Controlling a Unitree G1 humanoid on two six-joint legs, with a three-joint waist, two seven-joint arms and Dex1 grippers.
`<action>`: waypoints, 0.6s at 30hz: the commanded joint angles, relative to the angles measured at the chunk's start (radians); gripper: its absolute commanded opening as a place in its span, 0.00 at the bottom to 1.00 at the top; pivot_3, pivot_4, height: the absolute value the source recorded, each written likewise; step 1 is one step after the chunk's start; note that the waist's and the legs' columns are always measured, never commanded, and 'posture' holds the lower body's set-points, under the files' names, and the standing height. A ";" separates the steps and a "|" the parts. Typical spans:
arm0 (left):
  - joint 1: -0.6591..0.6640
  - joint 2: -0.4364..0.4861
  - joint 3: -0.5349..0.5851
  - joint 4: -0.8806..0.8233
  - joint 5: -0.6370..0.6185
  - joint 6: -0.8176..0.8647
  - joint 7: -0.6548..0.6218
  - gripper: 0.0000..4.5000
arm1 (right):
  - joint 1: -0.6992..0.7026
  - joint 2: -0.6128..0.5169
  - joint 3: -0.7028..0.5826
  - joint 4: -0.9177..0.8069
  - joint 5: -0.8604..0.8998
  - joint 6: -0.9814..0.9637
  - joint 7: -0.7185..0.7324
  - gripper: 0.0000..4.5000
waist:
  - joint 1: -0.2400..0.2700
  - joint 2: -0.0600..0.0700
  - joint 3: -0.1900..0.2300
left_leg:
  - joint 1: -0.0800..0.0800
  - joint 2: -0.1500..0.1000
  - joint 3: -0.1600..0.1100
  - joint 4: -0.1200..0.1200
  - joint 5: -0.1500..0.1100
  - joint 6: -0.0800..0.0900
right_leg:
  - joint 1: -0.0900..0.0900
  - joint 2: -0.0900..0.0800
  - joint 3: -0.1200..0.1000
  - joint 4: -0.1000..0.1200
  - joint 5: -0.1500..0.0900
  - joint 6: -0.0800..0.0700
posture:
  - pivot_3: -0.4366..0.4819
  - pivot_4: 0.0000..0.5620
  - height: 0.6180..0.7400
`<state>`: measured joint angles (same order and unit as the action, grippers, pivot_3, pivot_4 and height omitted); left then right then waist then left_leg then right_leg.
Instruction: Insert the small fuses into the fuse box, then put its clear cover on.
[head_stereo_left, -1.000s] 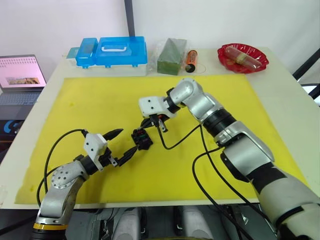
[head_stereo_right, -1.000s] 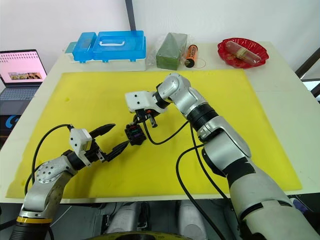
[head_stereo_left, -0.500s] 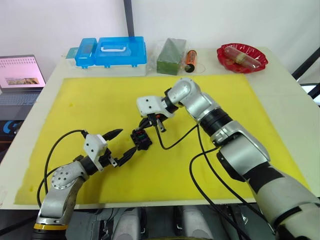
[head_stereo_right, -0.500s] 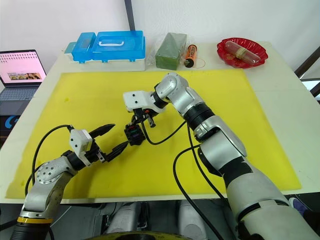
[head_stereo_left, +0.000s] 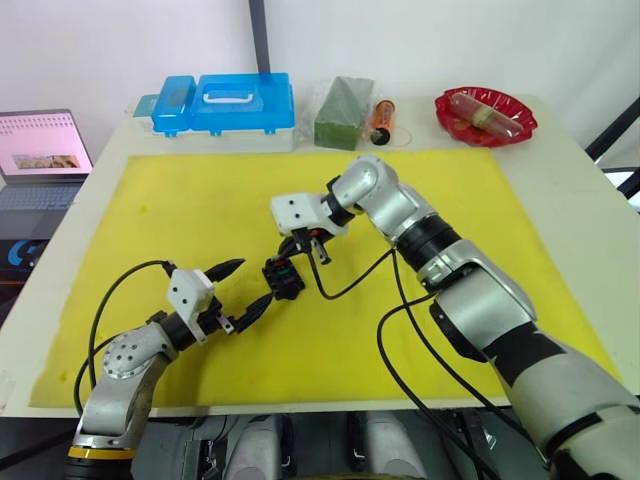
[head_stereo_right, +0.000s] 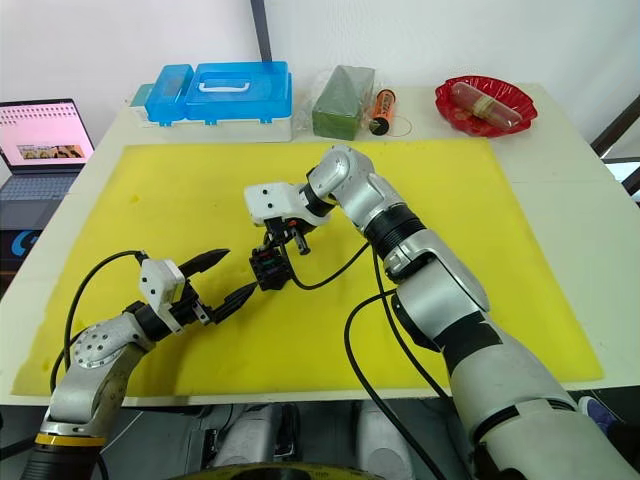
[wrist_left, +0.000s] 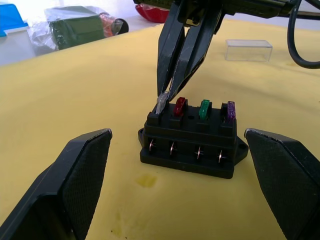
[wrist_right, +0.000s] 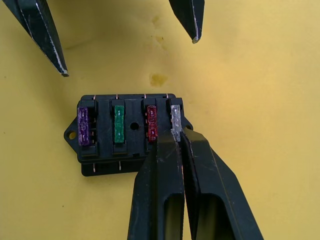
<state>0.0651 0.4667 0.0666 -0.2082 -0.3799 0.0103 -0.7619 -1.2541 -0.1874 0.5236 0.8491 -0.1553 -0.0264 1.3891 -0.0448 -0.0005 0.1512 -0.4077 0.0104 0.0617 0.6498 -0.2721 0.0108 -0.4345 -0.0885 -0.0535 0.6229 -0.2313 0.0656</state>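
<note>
- Little has moved since a second ago: the right pincer (wrist_right: 177, 142) has crept slightly toward the robot's left and stays over the fuse box (wrist_left: 192, 137), while the left pincer (head_stereo_left: 243, 287) and the box lie as they did.
- Right pincer: pressed together on the grey fuse (wrist_right: 175, 121), which stands in the end slot of the box, directly under its tips.
- Beside the grey one, going away from the tips along the row, sit the red fuse (wrist_right: 151, 123), the green fuse (wrist_right: 118, 124) and the purple fuse (wrist_right: 83, 126), each in its own slot.
- So, by my reading, all four slots are filled and the last fuse is being seated or is about to be let go; whether it is fully down I cannot tell.
- Left pincer: spread wide and holding nothing, one finger on each side of the box, near it but not touching.
- Clear cover (wrist_left: 248, 50) lies on the yellow mat (head_stereo_left: 180, 200) beyond the box from the left pincer, well apart from both; it is the step still to do.
- Blue case (head_stereo_left: 230, 105) stands shut at the far edge of the table, far from both pincers.
- Red bowl (head_stereo_left: 485, 115), far beyond the right pincer, holds a wrapped roll-shaped thing; I cannot tell what it is.
</note>
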 joint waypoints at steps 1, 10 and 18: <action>-0.012 0.000 0.012 -0.014 0.002 -0.017 0.003 1.00 | -0.026 0.009 -0.026 -0.006 0.002 0.002 0.008 0.01 | 0.000 0.000 0.000 | 0.000 0.000 0.000 0.000 0.000 0.000 | 0.000 0.000 0.000 0.000 0.000 0.000 | 0.48 0.27 1.00; -0.017 0.000 0.008 -0.016 0.004 -0.013 0.005 1.00 | -0.027 -0.003 -0.010 0.006 -0.038 -0.019 0.006 0.01 | 0.000 0.000 0.000 | 0.000 0.000 0.000 0.000 0.000 0.000 | -0.001 0.000 0.000 0.002 0.000 0.000 | 0.48 0.27 1.00; -0.018 -0.001 0.006 -0.018 0.006 -0.013 0.007 1.00 | -0.035 0.009 -0.043 0.004 -0.014 -0.004 0.012 0.15 | 0.000 0.000 0.000 | 0.000 0.000 0.000 0.000 0.001 -0.001 | -0.001 0.000 -0.001 0.003 0.000 0.000 | 0.48 0.27 1.00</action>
<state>0.0512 0.4667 0.0645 -0.2082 -0.3780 0.0108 -0.7583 -1.2573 -0.1832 0.5070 0.8628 -0.1818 -0.0305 1.3943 -0.0444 -0.0004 0.1512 -0.4077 0.0104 0.0612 0.6499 -0.2716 0.0100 -0.4354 -0.0887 -0.0542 0.6255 -0.2314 0.0656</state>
